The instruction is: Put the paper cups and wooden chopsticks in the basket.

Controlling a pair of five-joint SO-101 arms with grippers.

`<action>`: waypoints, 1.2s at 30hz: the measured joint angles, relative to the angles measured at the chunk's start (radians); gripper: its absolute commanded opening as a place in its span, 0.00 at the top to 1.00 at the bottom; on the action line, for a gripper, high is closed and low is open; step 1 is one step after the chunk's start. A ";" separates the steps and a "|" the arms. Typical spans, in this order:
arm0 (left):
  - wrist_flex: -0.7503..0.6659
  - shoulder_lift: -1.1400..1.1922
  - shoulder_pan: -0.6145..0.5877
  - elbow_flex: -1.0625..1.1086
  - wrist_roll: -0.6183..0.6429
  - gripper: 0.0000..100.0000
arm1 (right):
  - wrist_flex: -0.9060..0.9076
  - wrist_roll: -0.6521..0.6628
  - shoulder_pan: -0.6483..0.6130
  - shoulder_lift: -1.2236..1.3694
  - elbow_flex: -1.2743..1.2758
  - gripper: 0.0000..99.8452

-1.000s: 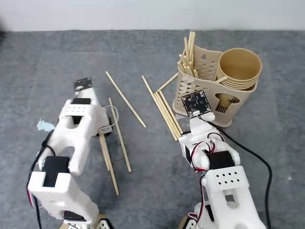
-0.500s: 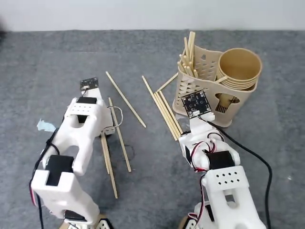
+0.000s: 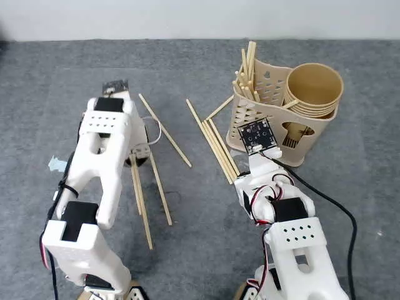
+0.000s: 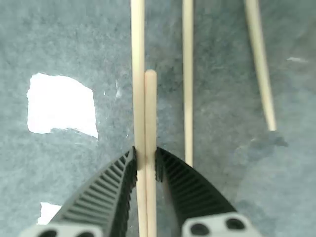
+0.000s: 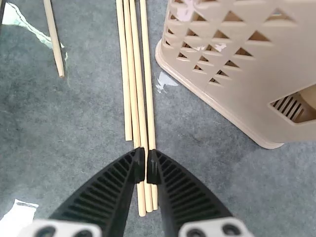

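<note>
My left gripper (image 4: 145, 165) is shut on two wooden chopsticks (image 4: 144, 113) lying side by side; in the high view this pair (image 3: 141, 203) trails back from the gripper (image 3: 135, 160) over the grey mat. My right gripper (image 5: 146, 168) is shut, its tips just above a bundle of four chopsticks (image 5: 134, 74) that lies beside the beige basket (image 5: 237, 74). The basket (image 3: 275, 128) holds stacked paper cups (image 3: 314, 87) and several upright chopsticks (image 3: 247, 72). The bundle (image 3: 219, 149) lies left of it, in front of the right gripper (image 3: 242, 177).
Loose chopsticks lie on the mat: one diagonal (image 3: 164, 130), one beside the held pair (image 3: 159, 184), one leaning at the basket (image 3: 219, 107). A white paper scrap (image 3: 57, 164) sits left of the left arm, and the scrap (image 4: 59, 106) lies near the held chopsticks.
The left arm has risen above the table, lifting the gripped chopstick pair with it. The right arm has not moved.
</note>
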 measured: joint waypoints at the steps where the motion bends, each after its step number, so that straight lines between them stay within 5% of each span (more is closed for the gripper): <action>1: 0.029 0.000 -0.002 -0.041 0.000 0.99 | 0.000 0.000 0.000 0.000 0.000 0.97; 11: 0.169 0.000 0.000 -0.661 0.091 0.99 | 0.011 0.000 0.086 -0.028 0.002 0.97; 20: 0.167 0.000 0.126 -1.079 0.192 0.99 | 0.269 0.002 0.084 -0.382 0.002 0.97; 36: -0.288 0.011 0.333 -1.149 0.338 0.99 | 0.278 0.092 0.091 -0.845 0.324 0.97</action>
